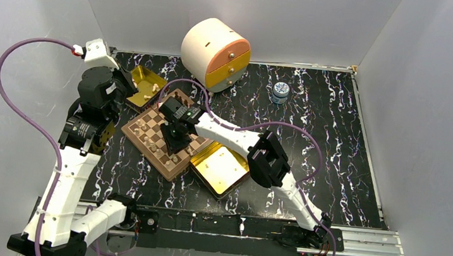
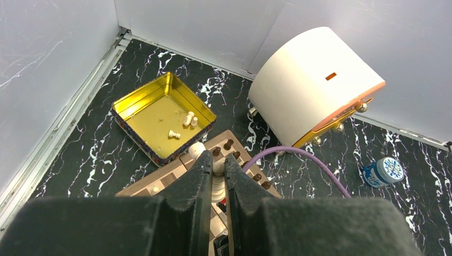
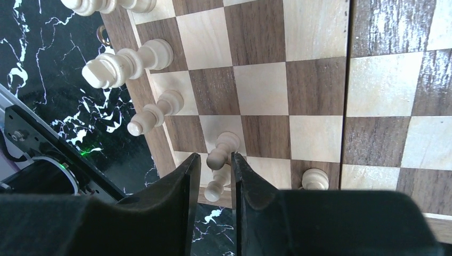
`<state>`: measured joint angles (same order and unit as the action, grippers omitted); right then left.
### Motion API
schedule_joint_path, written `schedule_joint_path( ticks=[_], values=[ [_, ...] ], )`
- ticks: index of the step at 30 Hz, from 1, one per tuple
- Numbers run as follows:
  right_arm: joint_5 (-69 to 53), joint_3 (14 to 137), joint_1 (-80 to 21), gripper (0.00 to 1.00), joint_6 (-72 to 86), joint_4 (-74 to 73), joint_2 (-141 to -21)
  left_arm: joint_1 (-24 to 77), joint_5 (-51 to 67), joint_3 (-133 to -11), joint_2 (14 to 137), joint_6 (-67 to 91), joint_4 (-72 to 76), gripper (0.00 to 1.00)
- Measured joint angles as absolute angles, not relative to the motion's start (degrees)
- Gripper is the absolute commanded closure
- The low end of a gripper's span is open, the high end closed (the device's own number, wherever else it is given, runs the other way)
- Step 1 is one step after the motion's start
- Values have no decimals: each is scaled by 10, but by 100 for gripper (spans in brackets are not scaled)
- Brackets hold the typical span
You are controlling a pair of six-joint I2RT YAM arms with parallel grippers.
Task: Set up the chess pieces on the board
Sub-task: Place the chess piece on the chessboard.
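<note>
The board (image 1: pixel 168 170) lies left of centre with light and dark chess pieces on it. My right gripper (image 3: pixel 216 156) hangs low over its edge row, open, its jaws standing either side of a light pawn (image 3: pixel 223 148) that stands on its square, with a small gap to one jaw. More light pieces (image 3: pixel 128 63) line that edge of the board (image 3: pixel 261 88). My left gripper (image 2: pixel 218 160) is above the board's far corner, shut on a light tan piece (image 2: pixel 218 181). Dark pieces (image 2: pixel 228 144) stand along the far edge below it.
A gold tin (image 2: pixel 139 92) holding three light pieces sits at the back left, beside the board. A second gold tin (image 1: pixel 219 168) lies to the board's right. A round cream drawer box (image 1: pixel 215 52) and a small blue jar (image 1: pixel 280 92) stand behind. White walls enclose the table.
</note>
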<state>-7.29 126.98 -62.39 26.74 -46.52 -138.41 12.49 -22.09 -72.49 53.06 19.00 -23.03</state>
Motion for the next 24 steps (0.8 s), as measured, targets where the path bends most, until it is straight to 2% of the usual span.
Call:
schedule_joint_path(
  ticks=[20,24],
  values=[
    [-88,1270,-623,65,273,-449,-1390,125,-220,-725,531,186,-233,100],
    [-89,1270,-623,62,273,-449,-1390,125,-219,-725,531,186,-233,100]
  ],
)
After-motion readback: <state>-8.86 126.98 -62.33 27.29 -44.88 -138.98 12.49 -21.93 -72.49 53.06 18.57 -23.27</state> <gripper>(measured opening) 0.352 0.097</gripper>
